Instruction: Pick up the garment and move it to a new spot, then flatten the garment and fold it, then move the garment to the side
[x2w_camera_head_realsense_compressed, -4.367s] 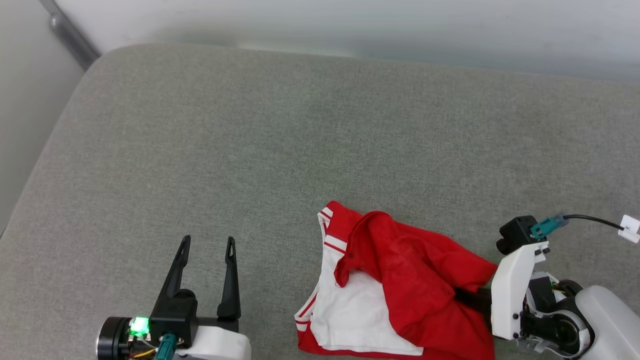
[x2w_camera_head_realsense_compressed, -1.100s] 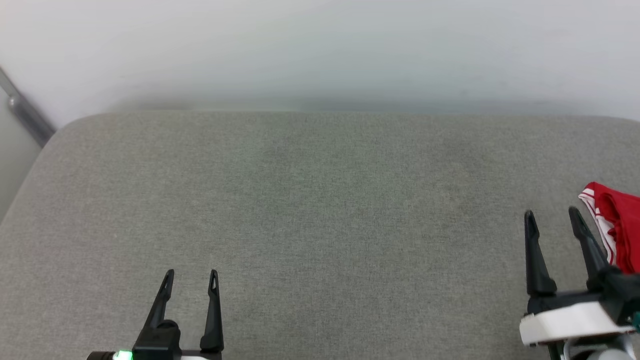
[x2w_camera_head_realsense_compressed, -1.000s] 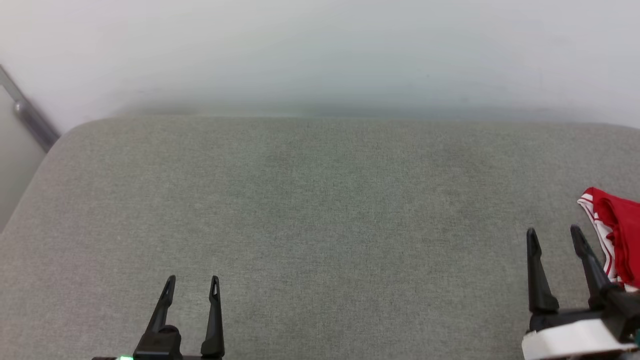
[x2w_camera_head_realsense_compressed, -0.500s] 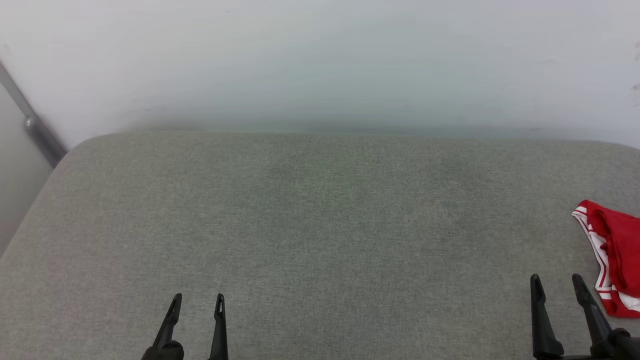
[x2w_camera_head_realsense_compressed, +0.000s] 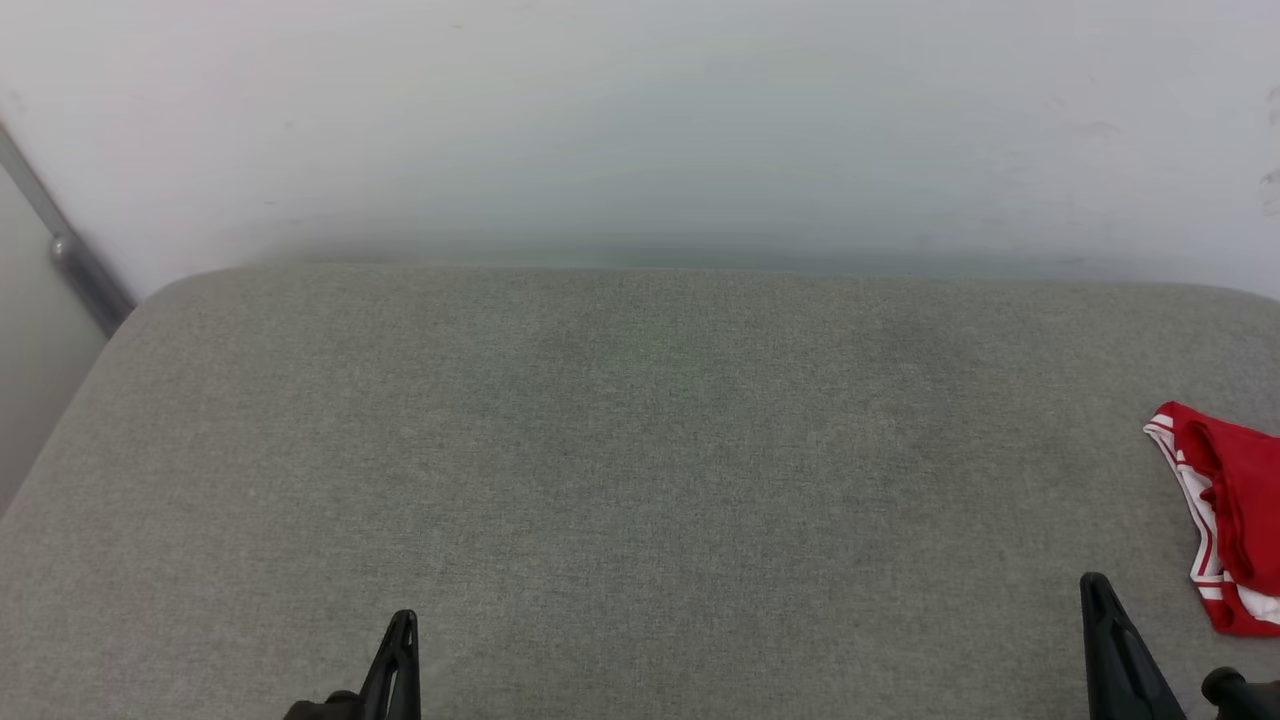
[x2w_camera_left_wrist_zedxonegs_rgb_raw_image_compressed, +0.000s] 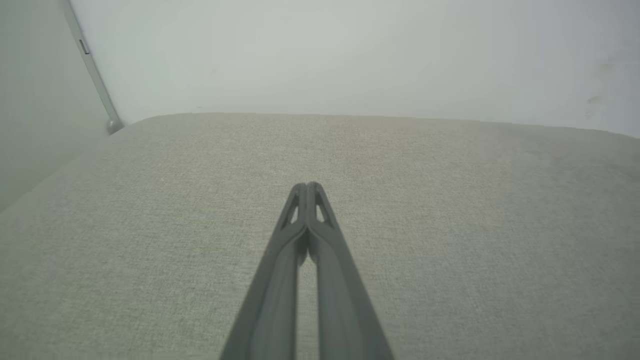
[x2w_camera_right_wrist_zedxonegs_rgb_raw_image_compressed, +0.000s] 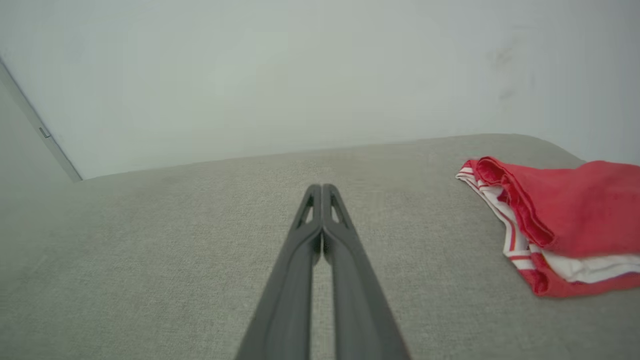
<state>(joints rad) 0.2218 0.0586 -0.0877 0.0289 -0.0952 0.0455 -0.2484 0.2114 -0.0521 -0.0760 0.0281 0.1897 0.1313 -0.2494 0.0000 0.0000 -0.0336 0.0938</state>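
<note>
Now that both sets of fingers have come together, you have the left pincer (x2w_camera_head_realsense_compressed: 401, 625) pressed tight, its two dark fingers meeting at the tips in its own wrist view, with nothing between them. The right pincer (x2w_camera_head_realsense_compressed: 1096, 585) is the same: fingers pressed together along their ends and empty. Half a second ago both stood spread, each showing two separate prongs in the head view. Now each shows as a single dark spike, and both sit lower against the bottom edge of that view.

Beneath both pincers you see the grey cushion (x2w_camera_head_realsense_compressed: 640, 450), bare around the left pincer. Off to the right of the right pincer, near it but not touching, the shirt (x2w_camera_head_realsense_compressed: 1225, 500) lies bunched on the cushion, red folds on top with white cloth and red-and-white striped trim along its near edge. It runs out of the head view at the right edge. Against half a second ago it lies in the same spot and the same shape. A few seconds back it sat low in the middle of the head view with the right arm at it, and the whole picture has swung only a little since, so take that shift as mostly the shirt's own.

Beyond the cushion stands the pale wall (x2w_camera_head_realsense_compressed: 640, 130), and a slanted metal bar (x2w_camera_head_realsense_compressed: 70, 260) at the far left.
</note>
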